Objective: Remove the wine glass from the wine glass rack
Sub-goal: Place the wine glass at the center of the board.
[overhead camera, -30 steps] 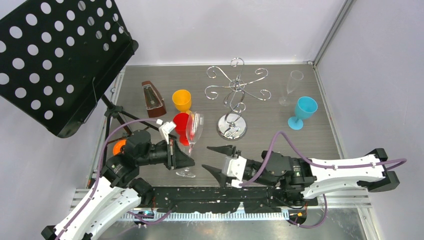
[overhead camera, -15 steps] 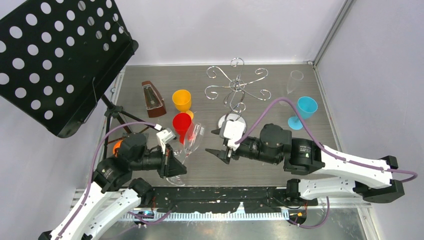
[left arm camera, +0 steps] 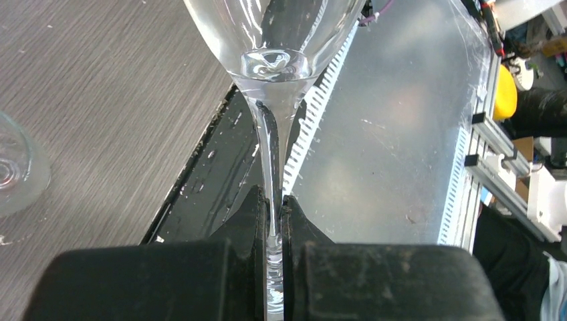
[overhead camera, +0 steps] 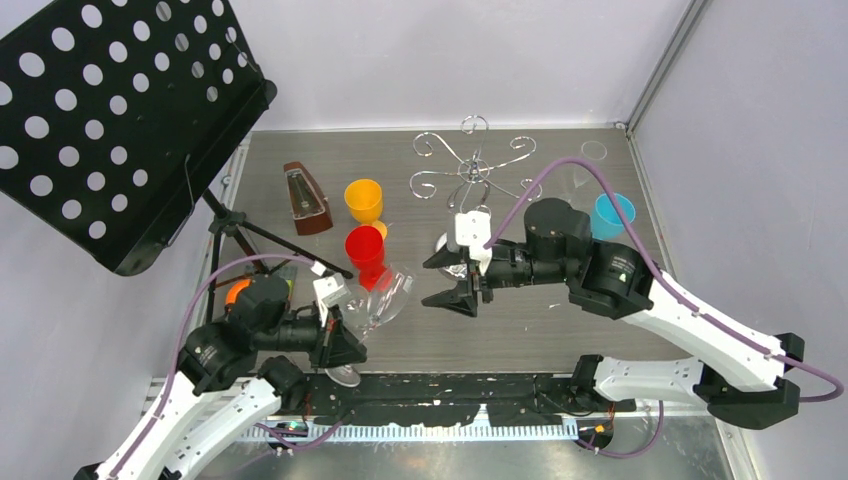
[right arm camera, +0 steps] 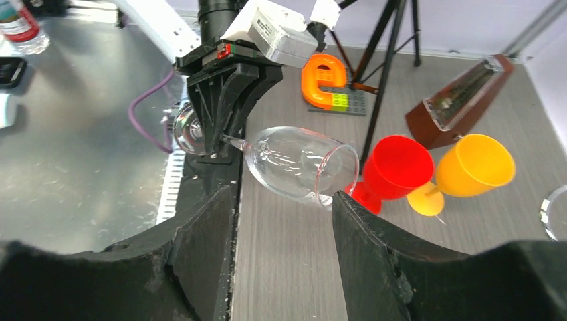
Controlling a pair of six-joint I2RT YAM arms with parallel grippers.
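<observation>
The left gripper (left arm camera: pixel 271 204) is clamped on the stem of the clear wine glass (overhead camera: pixel 385 300), tilted over the grey worktop (overhead camera: pixel 530 330), well apart from the shiny chrome wire rack (overhead camera: pixel 470 175); the right gripper (overhead camera: pixel 452 281), spread wide and empty, is near its rim

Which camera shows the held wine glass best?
Right wrist: most of the wine glass shows, stem clamped in the left gripper. Left wrist shows only stem and bowl bottom; the top view shows it small and faint.
</observation>
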